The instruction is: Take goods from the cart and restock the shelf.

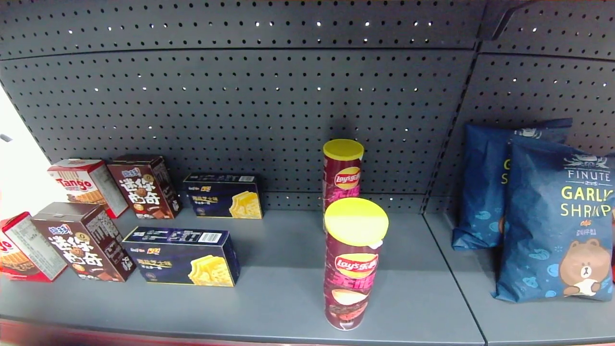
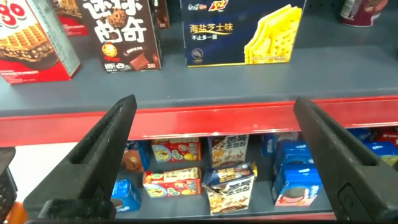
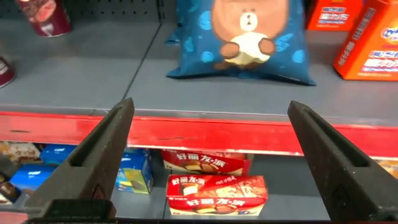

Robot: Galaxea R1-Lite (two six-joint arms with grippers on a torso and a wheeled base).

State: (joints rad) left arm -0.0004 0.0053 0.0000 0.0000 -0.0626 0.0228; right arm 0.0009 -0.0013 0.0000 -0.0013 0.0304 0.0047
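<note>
The grey shelf (image 1: pixel 288 269) carries two maroon chip cans with yellow lids, one in front (image 1: pixel 353 269) and one behind (image 1: pixel 342 173). Left of them stand navy cheese-wafer boxes (image 1: pixel 185 257), brown cookie boxes (image 1: pixel 84 242) and red wafer boxes (image 1: pixel 81 185). Blue shrimp-chip bags (image 1: pixel 557 226) lean at the right. My left gripper (image 2: pixel 214 102) is open and empty, level with the shelf's red front edge (image 2: pixel 205 121), below the navy box (image 2: pixel 242 31). My right gripper (image 3: pixel 210 106) is open and empty too, before the red edge (image 3: pixel 205 132), under the bear-printed bag (image 3: pixel 249 37).
A lower shelf holds several small snack boxes (image 2: pixel 227 186) and red pie boxes (image 3: pixel 214 186). Orange boxes (image 3: pixel 370 37) stand to one side of the blue bag. Bare shelf lies between the navy boxes and the cans, and between the cans and the bags. A perforated back panel (image 1: pixel 269 105) closes the rear.
</note>
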